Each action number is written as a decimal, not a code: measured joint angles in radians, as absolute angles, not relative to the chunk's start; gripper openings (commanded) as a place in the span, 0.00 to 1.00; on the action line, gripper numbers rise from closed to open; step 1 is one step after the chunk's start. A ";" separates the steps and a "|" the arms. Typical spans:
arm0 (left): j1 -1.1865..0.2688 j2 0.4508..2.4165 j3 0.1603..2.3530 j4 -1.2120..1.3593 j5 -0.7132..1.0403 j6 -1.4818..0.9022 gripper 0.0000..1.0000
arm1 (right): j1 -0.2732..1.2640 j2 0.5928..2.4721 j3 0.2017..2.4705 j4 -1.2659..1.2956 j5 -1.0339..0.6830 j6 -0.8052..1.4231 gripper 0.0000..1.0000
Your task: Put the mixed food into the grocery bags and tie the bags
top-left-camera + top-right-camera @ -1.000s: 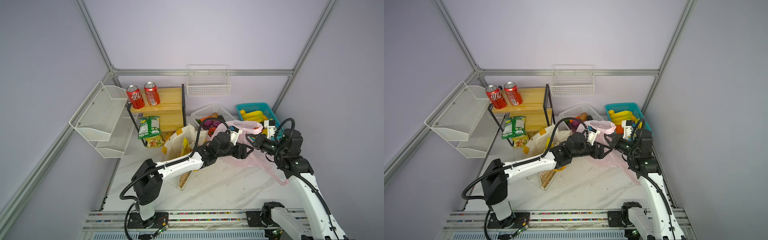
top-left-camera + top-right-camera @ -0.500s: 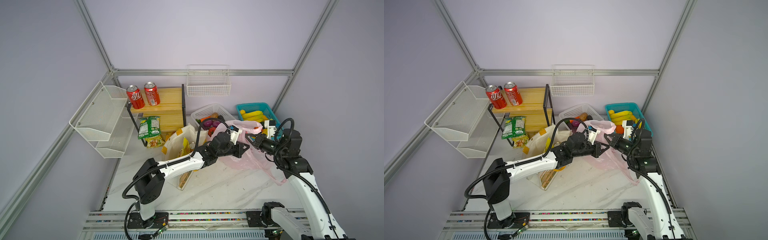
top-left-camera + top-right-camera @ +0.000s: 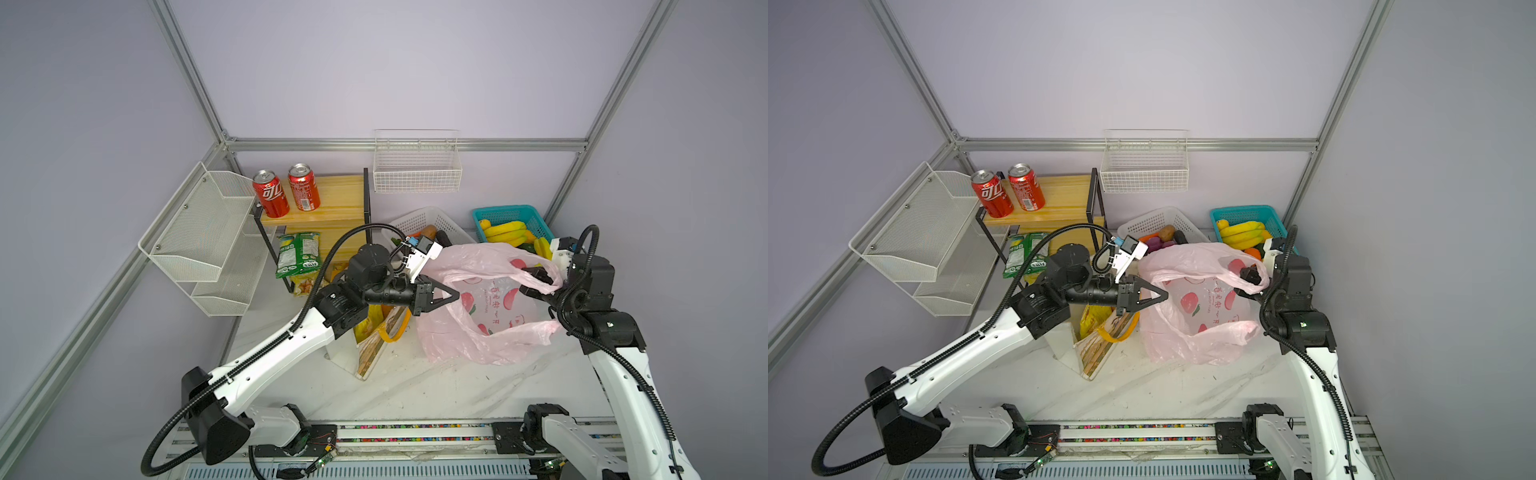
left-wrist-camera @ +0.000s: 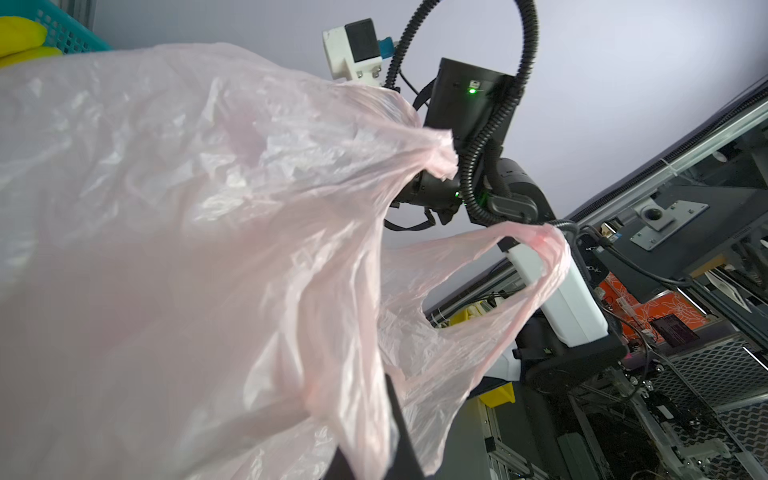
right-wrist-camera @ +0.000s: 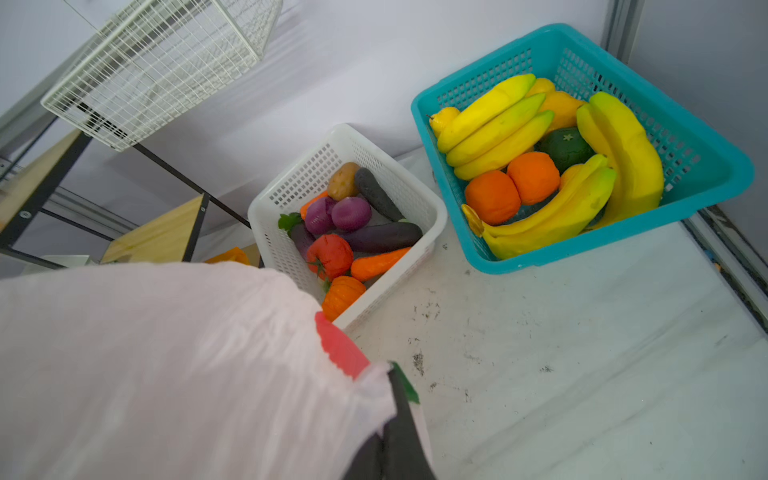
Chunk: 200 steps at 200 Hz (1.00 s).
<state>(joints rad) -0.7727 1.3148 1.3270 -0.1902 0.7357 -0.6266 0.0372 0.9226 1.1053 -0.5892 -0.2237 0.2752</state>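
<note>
Top views both show pink bag (image 3: 490, 307) stretched sideways between left end effector (image 3: 455, 296) and right end effector (image 3: 528, 281), each pinching it

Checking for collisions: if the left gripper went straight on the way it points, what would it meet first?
The pink plastic bag: the shut left gripper seems to pinch its film at the tip. Beyond the bag, the right gripper, shut on the far handle, sits roughly in line, though depth is unclear.
</note>
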 measured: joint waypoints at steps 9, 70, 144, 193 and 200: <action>-0.748 1.298 1.327 -0.226 0.747 -0.616 0.00 | 0.037 0.921 1.084 -0.595 -0.231 0.262 0.00; -0.705 1.379 1.310 -0.296 0.795 -0.635 0.00 | 0.037 0.907 1.039 -0.680 -0.199 0.207 0.00; -0.754 1.518 1.310 -0.340 0.837 -0.665 0.00 | 0.037 0.899 1.103 -0.756 -0.252 0.181 0.00; -0.690 1.385 1.255 -0.398 0.842 -0.686 0.00 | 0.047 0.938 1.103 -0.760 -0.350 0.172 0.00; -0.684 1.362 1.247 -0.400 0.846 -0.693 0.00 | 0.052 0.943 1.103 -0.761 -0.362 0.171 0.00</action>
<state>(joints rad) -0.6842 1.3621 1.2472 -0.4000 0.8463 -0.6930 0.0525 0.9428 1.1030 -0.7609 -0.3618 0.1715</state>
